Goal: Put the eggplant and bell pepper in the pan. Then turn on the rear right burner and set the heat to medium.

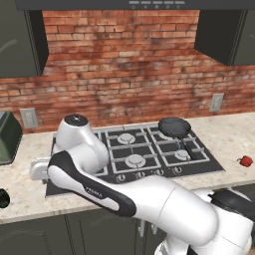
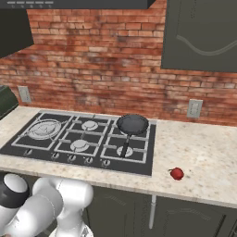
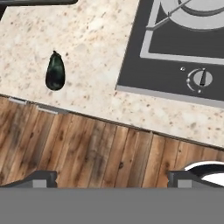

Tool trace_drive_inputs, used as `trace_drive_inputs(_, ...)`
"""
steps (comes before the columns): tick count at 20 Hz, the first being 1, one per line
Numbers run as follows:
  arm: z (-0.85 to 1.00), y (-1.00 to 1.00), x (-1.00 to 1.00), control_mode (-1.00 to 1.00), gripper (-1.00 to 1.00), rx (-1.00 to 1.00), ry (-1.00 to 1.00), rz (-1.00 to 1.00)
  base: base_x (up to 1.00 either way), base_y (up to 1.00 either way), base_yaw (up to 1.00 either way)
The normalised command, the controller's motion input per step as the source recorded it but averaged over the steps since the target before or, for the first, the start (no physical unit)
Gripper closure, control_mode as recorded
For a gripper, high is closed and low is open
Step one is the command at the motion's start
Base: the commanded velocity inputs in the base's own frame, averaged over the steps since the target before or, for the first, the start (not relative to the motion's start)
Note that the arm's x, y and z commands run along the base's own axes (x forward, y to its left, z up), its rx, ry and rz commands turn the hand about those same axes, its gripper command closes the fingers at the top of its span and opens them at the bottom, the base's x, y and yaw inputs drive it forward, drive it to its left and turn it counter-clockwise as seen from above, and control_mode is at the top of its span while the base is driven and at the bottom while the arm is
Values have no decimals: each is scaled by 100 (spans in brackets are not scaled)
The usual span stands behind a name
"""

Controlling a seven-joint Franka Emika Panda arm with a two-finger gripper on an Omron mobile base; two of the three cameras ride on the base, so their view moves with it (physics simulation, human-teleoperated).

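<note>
Speckled beige stone forms the desk [image 2: 203,157], matte and flat, with a black glass cooktop [image 2: 28,143] set into it under thin light grey grates. A rough red brick wall [image 2: 102,60] rises behind, with dark cabinet doors above.

The eggplant [image 3: 55,72] is a glossy near-black teardrop lying on the desk left of the cooktop, close to the front edge. In the hand view its long axis runs roughly perpendicular to that front edge, the narrow stem tip pointing away from the edge and the fat end toward it. In the left base view it shows as a dark rounded shape [image 1: 3,198] at the picture's left border.

The bell pepper [image 2: 177,173] is a small shiny red knob with a dark stem, resting on the desk right of the cooktop, near the front edge and well apart from the eggplant.

The pan [image 2: 132,124], round, dull dark grey with low sides, sits on the rear right burner; its straight black handle points toward the desk's front edge.

The claw [image 3: 112,178] hangs past the front edge over wood-plank floor [image 3: 87,153], its two dark tips spread wide apart and holding nothing. A round silver knob [image 3: 200,79] sits on the cooktop's front strip.
</note>
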Motion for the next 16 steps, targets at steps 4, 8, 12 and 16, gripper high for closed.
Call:
trace_drive_inputs(4,-13,36,0,-100,-100,0,3,1,0,0,0)
trace_drive_inputs(8,-14,35,1,-100,-100,0,2,2,0,0,0)
trace_drive_inputs(12,-12,33,5,-100,-100,0,2,2,0,0,0)
trace_drive_inputs(16,-13,31,9,-100,-100,0,1,1,0,0,0)
